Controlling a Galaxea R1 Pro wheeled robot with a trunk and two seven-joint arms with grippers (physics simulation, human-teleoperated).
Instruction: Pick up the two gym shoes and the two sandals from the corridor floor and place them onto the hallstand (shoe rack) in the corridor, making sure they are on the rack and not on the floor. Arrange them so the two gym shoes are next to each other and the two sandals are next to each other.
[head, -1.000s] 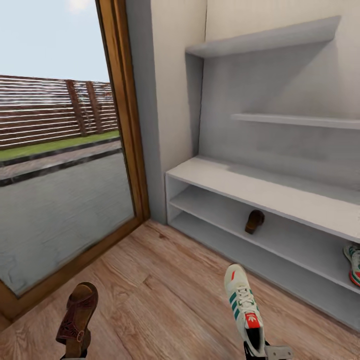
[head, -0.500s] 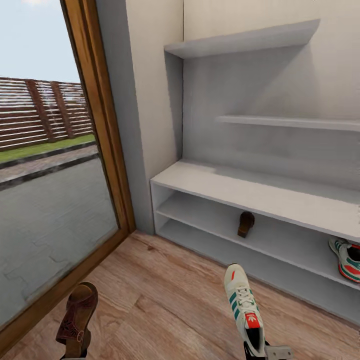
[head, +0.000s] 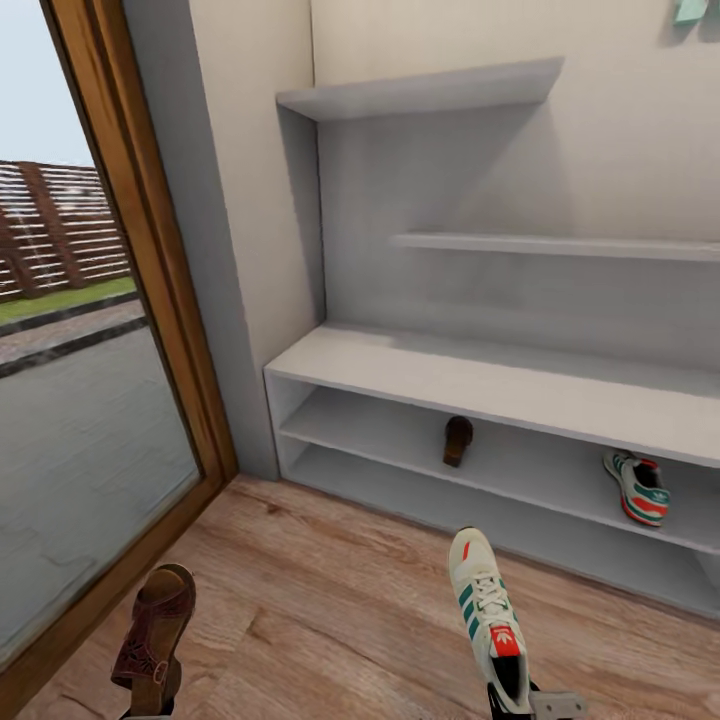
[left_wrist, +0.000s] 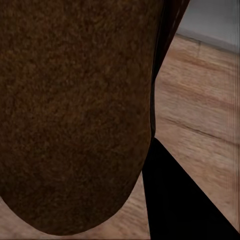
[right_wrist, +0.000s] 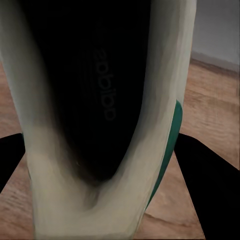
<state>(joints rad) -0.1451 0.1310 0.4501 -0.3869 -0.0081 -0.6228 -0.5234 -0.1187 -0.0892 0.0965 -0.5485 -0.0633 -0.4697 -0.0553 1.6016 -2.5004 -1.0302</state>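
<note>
1. On the middle shelf of the hallstand (head: 480, 375), one sandal (head: 457, 440) lies near the shelf's centre and one gym shoe (head: 637, 487) lies toward its right end, well apart from each other; that half of the job looks done.
2. The second sandal (head: 153, 625) is carried by the left end effector (head: 150, 700), above the corridor floor (head: 330, 600) near the glass door (head: 90, 400). In the left wrist view its brown footbed (left_wrist: 75, 115) sits right against the camera.
3. The second gym shoe (head: 487, 615) is carried by the right end effector (head: 525, 700), toe pointing toward the hallstand; the right wrist view looks straight into its dark opening (right_wrist: 100, 100).
4. Both end effectors appear clenched on their shoes, though the fingers themselves are mostly hidden, so the opening width is unclear.
5. Left to do, by my reading: set the held sandal beside the shelved one and the held gym shoe beside its mate.
</note>
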